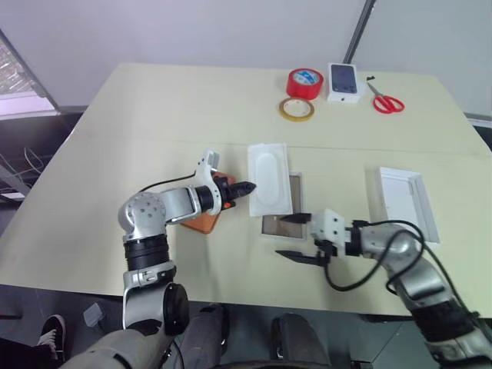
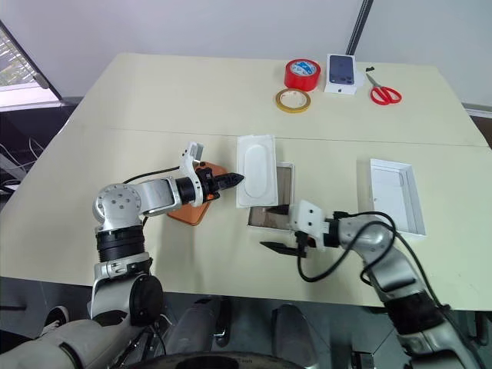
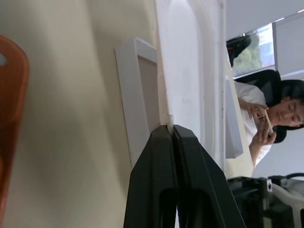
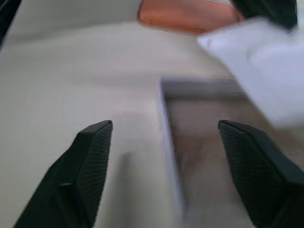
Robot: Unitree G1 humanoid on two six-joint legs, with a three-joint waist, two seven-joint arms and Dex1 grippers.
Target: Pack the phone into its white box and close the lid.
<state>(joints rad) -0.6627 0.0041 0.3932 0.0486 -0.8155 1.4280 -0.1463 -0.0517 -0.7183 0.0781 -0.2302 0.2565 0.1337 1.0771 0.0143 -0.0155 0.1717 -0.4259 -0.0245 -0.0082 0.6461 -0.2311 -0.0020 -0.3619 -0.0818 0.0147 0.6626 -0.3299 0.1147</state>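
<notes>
left hand (image 1: 247,187): fingers pressed together, pinching the thin white insert (image 1: 269,178) edge
right hand (image 1: 294,237): fingers spread wide, holding nothing, at white box (image 1: 296,184)
phone (image 1: 204,221): on counter (image 1: 154,115) under left arm

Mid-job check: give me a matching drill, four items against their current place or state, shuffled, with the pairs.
Items:
1. phone
2. white box
3. lid
4. thin white insert

Places or states:
A. pinched at its edge by the shut left tool
B. on the table under the left arm
C. alone near the table's right edge
D. partly covered by the insert, open right tool at its near end

Pairs: 1-B, 2-D, 3-C, 4-A
</notes>
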